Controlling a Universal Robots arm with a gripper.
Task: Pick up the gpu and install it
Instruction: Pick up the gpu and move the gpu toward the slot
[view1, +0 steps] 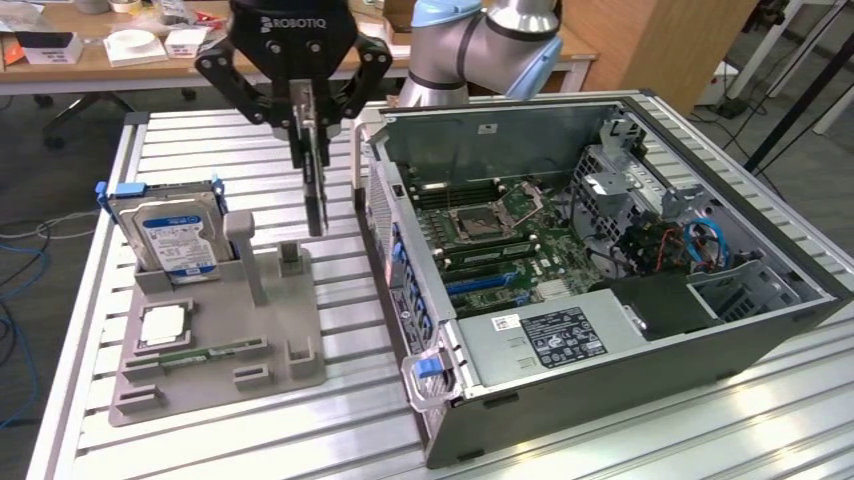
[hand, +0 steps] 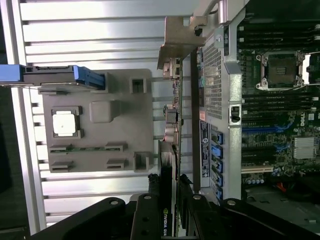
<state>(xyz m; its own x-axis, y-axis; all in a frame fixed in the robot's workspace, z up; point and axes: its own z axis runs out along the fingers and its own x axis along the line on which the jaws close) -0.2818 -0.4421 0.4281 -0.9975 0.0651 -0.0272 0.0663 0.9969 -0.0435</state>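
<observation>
- The gripper (view1: 310, 115) is seen clenched on the gpu (view1: 315, 190), with a black finger (hand: 149, 212) pressed to each face of the card near its upper edge.
- The gpu is held upright and edge-on, hanging straight down from the fingers. Its lower end appears to be lifted clear of the table beneath it.
- In the wrist view the card (hand: 173, 150) is seen as a thin strip, with its metal bracket (hand: 176, 45) at the far end.
- The gpu is placed between the hard drive (view1: 174, 235) and the open computer case (view1: 747, 330), just beside the case's outer wall.
- The hard drive is stood upright in the fixture, with a blue carrier around it.
- A square processor chip (view1: 163, 325) is laid flat in a recess of the fixture, and a narrow memory stick (view1: 207, 352) is laid just beside it.
- The case is laid on its side, so that the motherboard (view1: 514, 260) and its processor socket (view1: 478, 222) are exposed.
- Everything is set on a slatted aluminium table (view1: 694, 440).
- The robot arm (view1: 487, 40) is seen behind the case.
</observation>
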